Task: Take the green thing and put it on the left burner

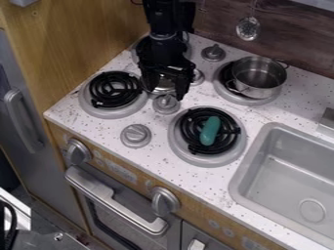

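Green rounded oblong: smooth green piece (pixel 210 131) on black coil of front R burner w/ grey rim (pixel 187 155).
From gripper: down & to R in view of black two-finger gripper (pixel 167 93), well apart.
Long axis: approx up-down in view, top end tipped slightly R.
Fingers vs axis: spread roughly side to side, so prob. little wrist turn needed to straddle it.
Gripper state: fingers wide apart, no hold on green piece.
L burner: black coil, grey rim (pixel 98 111), other side of gripper; prob. carry goes back L.
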Robot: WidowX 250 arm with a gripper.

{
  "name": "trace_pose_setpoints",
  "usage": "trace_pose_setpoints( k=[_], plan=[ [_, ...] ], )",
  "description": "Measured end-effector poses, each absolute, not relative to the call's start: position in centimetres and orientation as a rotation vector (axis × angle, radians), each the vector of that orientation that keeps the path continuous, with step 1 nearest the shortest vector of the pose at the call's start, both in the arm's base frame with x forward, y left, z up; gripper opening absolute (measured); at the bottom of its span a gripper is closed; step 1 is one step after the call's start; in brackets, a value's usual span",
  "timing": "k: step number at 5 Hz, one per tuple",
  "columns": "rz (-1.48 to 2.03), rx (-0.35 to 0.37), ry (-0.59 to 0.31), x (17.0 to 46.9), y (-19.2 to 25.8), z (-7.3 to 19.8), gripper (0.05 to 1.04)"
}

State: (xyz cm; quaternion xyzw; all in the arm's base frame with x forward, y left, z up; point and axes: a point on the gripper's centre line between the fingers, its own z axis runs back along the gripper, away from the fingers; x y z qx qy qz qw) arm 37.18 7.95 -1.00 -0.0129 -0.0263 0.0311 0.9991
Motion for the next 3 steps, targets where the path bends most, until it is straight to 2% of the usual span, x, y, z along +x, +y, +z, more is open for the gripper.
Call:
trace_pose_setpoints(
  k=[1, 3],
  plan=[
    [0.063, -0.035, -0.006, 36.5, 7.7, -2.6, 0.999],
    [-0.095, -0.041, 0.027, 35.6, 1.4, -3.9, 0.999]
  ],
)
